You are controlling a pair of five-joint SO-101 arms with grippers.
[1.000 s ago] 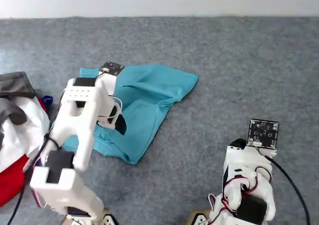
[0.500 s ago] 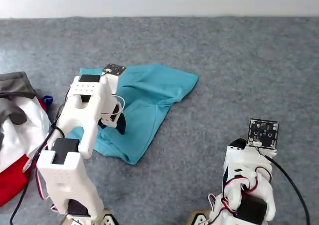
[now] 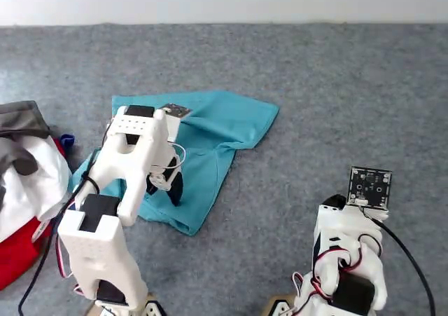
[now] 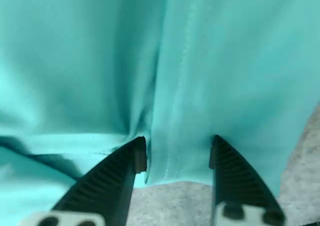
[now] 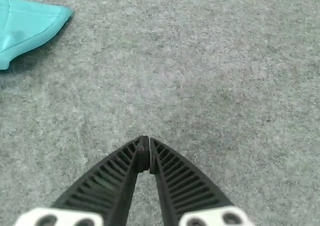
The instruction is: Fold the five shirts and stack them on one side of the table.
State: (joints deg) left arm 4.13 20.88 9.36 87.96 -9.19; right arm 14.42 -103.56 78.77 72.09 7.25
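A teal shirt [image 3: 225,125] lies partly folded and rumpled on the grey table, left of centre. My left gripper [image 3: 171,188] is down on the shirt's near part. In the left wrist view the left gripper [image 4: 178,153] is open, its fingertips [image 4: 139,153] set on either side of a stitched fold of the teal shirt [image 4: 235,60] close to its edge. My right gripper [image 5: 149,157] is shut with nothing in it, above bare table. A corner of the teal shirt [image 5: 24,24] lies well beyond it. The right arm [image 3: 348,256] is tucked back at the front right.
A heap of other shirts [image 3: 21,179], white, red and dark grey, lies at the table's left edge. The grey table surface [image 3: 350,99] stretches to the right and behind the teal shirt, up to a white wall.
My left arm has moved toward the front and a little to the right over the teal shirt, and the shirt's near edge has shifted with it. The right arm has stayed still.
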